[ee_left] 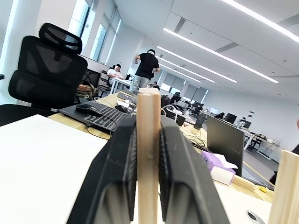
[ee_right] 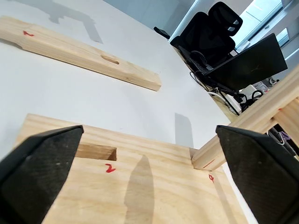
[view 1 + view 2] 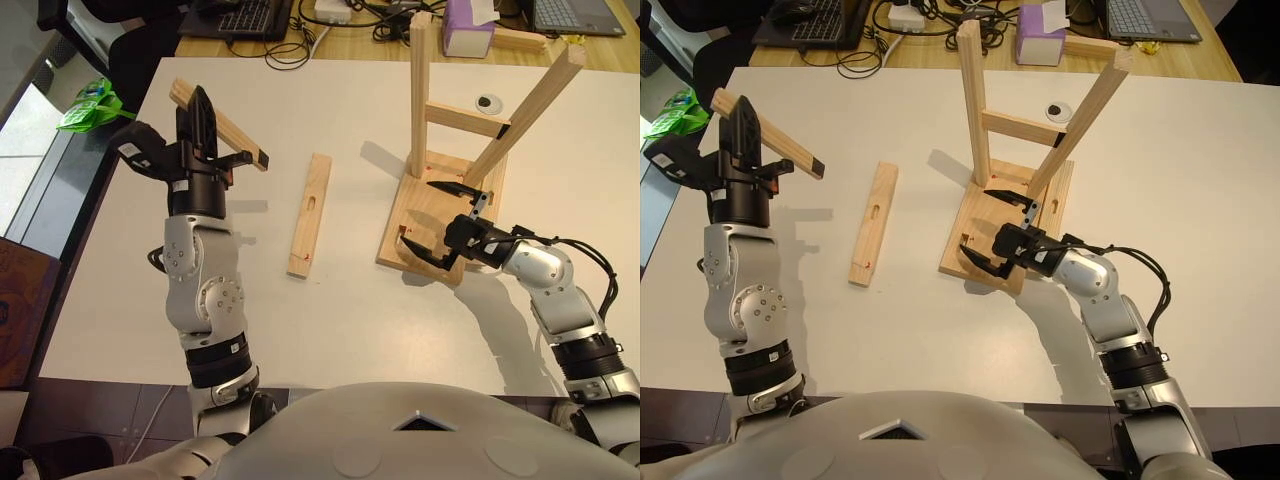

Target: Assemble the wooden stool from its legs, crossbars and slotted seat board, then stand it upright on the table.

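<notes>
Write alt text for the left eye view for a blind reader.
Two legs joined by a crossbar stand on the seat board, flat on a white table. The open right gripper is at the board's near edge; the left gripper holds a wooden piece; a slotted bar lies between.

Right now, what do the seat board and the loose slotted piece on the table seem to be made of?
Seat board: pale wood, apparently bare, with visible grain and no gloss; solid or plywood, I cannot tell. Loose slotted piece: the same light wood, seemingly unvarnished, matte, faint grain.
</notes>
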`<action>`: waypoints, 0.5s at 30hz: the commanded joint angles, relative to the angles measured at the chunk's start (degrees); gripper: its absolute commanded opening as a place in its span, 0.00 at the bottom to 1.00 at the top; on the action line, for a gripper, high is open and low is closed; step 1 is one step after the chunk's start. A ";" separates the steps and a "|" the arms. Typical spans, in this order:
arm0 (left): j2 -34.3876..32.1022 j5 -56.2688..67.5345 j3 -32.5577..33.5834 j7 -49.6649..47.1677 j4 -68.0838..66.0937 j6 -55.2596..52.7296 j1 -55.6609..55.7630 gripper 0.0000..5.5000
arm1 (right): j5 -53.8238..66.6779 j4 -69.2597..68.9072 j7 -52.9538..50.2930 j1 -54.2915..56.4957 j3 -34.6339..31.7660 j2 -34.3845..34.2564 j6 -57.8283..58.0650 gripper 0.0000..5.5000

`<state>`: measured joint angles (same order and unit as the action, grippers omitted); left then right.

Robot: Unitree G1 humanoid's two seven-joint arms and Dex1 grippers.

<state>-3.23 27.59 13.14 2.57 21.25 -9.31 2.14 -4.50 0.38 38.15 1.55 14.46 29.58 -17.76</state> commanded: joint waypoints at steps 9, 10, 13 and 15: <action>0.54 -12.45 -4.91 -2.48 -9.95 1.23 3.51 0.07 | 0.37 -8.43 -2.32 -5.77 -2.40 0.93 2.85 0.98; 0.78 -13.45 -5.33 -3.28 -9.95 0.46 3.18 0.07 | 0.44 -8.57 -2.20 -5.63 -2.46 1.03 3.02 0.98; 3.28 -12.22 -6.08 -6.02 -6.52 -5.30 1.63 0.07 | 0.01 -9.15 -2.05 -5.71 -2.45 1.40 2.95 0.98; 6.24 -8.54 -5.85 -8.50 -3.50 -11.07 1.09 0.07 | -0.30 -9.50 -2.31 -6.24 -2.38 1.48 2.75 0.98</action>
<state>0.69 16.54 7.37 -3.88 14.97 -15.49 3.59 -3.89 -8.20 35.67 -4.32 12.27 30.31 -15.32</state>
